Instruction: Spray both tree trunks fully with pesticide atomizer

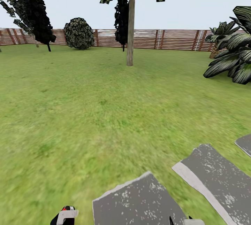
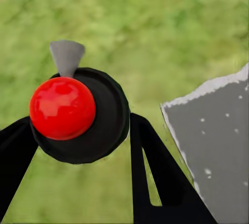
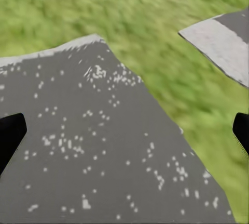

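My left gripper (image 2: 78,146) grips the small dark bottle with a red ball top and pale trigger (image 2: 72,112) — the pesticide atomizer — black fingers (image 2: 155,167) tight on both sides, low over the green lawn (image 1: 87,113). My right gripper (image 3: 124,130) hangs spread wide above grey speckled paving (image 3: 93,146). Ahead, well apart, stands the pale-trunked tree (image 1: 130,26) before a slatted reddish-brown fence (image 1: 174,39).

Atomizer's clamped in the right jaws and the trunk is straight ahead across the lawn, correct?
Not quite: the atomizer sits in the left gripper, as the left wrist view shows; the right gripper holds nothing. The tree trunk is indeed ahead across the lawn.
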Motion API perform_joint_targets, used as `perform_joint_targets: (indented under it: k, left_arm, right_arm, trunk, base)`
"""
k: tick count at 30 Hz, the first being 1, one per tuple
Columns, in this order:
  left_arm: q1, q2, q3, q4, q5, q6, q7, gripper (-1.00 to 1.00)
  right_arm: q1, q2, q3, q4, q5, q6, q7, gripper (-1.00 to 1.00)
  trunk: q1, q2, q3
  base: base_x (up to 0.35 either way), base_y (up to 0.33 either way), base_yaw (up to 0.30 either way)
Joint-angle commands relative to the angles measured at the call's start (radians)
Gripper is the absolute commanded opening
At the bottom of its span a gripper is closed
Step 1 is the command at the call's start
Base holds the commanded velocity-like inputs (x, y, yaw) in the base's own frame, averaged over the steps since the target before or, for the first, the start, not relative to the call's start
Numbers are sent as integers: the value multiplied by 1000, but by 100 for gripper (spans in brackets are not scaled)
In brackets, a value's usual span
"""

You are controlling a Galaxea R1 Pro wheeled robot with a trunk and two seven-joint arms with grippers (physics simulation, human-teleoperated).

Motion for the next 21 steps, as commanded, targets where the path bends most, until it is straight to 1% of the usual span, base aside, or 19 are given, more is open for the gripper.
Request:
perform_joint_targets:
  k: [1, 21]
  left_arm:
    - [-1, 0, 1, 1, 0, -3, 1, -100]
    - [-1, 0, 2, 1, 0, -3, 0, -100]
  right_arm:
    - [-1, 0, 0, 1, 0, -3, 0, 100]
    - [-1, -5, 0, 1, 2, -4, 4, 100]
  trunk:
    - [0, 0, -1]
    - [0, 0, -1]
  base:
    - [339, 0, 0]
    - [339, 0, 0]
